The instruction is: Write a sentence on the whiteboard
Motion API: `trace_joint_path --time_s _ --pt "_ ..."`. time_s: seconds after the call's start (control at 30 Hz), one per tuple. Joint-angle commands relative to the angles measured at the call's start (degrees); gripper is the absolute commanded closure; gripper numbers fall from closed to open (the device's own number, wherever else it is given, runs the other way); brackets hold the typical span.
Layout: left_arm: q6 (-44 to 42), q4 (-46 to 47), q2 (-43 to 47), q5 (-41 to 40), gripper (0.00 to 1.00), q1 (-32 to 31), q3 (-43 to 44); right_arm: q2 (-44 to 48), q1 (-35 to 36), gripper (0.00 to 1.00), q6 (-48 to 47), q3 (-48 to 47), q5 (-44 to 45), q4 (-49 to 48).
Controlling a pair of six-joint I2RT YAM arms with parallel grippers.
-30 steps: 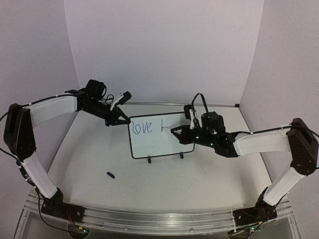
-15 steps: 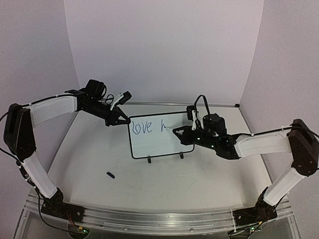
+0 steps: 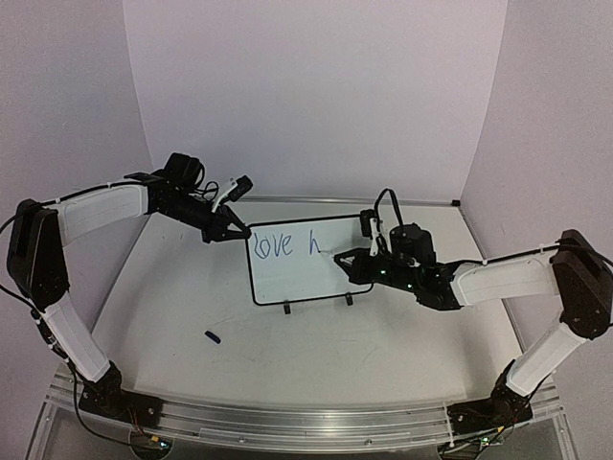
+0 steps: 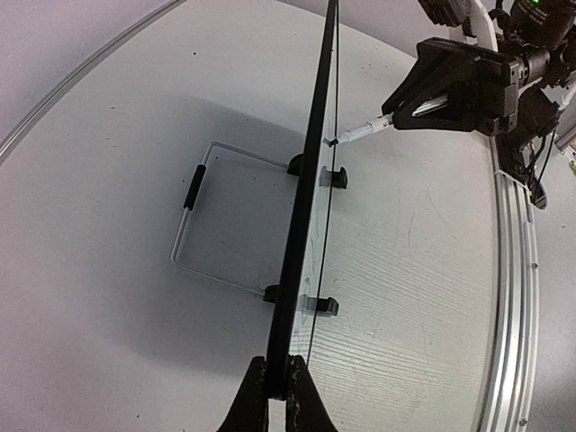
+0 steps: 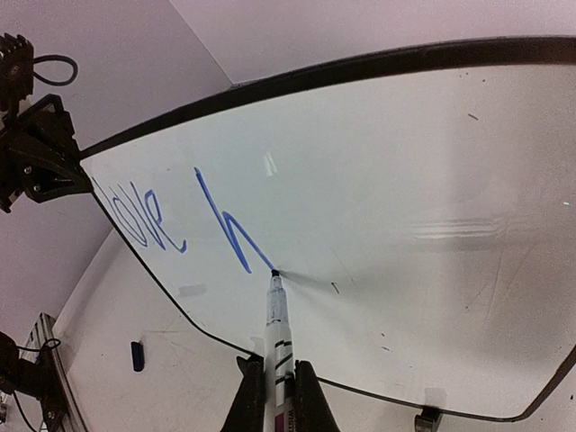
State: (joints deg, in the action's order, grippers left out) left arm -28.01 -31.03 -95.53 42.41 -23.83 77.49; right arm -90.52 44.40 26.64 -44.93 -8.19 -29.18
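The whiteboard (image 3: 292, 273) stands upright on two black feet at mid table. It also shows in the right wrist view (image 5: 405, 180) and edge-on in the left wrist view (image 4: 306, 207). Blue writing reads "love h" (image 3: 283, 246), also in the right wrist view (image 5: 180, 220). My left gripper (image 3: 236, 233) is shut on the board's top left frame edge; its close view (image 4: 277, 389) shows the jaws pinching the black frame. My right gripper (image 5: 274, 387) is shut on a white marker (image 5: 277, 337), whose tip touches the board at the end of the "h". In the top view the right gripper (image 3: 347, 259) is at the board's right half.
A small blue marker cap (image 3: 212, 336) lies on the table in front left of the board; it also shows in the right wrist view (image 5: 137, 355). A metal rail (image 3: 287, 422) runs along the near edge. Walls enclose the table at back and sides.
The right gripper has moved the marker down and right on the board, turning a single blue stroke after "love" into an "h". The left gripper has held still.
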Motion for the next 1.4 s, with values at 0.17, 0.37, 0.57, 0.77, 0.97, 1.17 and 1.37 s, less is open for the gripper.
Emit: trace_joint_path --time_s 0.17,0.37,0.57,0.77,0.97,1.17,1.37 --pt "-2.5 0.4 2.0 -3.6 1.0 0.5 0.0 0.3 -0.3 1.0 0.8 0.6 1.4 -0.5" --pt "-2.5 0.5 2.1 -3.5 1.0 0.5 0.1 2.8 -0.3 1.0 -1.8 -0.6 -2.9 1.5" --pt "-2.5 0.4 2.3 -3.5 1.0 0.4 0.0 8.3 -0.3 1.0 -4.3 -0.4 -3.3 4.7" --pt "-2.5 0.4 2.6 -3.4 1.0 0.4 0.0 9.2 -0.3 1.0 -6.0 -1.5 -0.7 7.3" --pt "-2.5 0.4 2.3 -3.5 1.0 0.5 0.0 7.0 -0.3 1.0 -6.7 -3.2 -0.8 7.6" --pt "-2.5 0.4 2.3 -3.5 1.0 0.5 0.0 5.4 -0.3 1.0 -7.0 -4.3 0.1 7.5" --pt "-2.5 0.3 2.1 -3.6 1.0 0.5 0.1 3.5 -0.3 1.0 -6.6 -5.7 1.0 7.3"
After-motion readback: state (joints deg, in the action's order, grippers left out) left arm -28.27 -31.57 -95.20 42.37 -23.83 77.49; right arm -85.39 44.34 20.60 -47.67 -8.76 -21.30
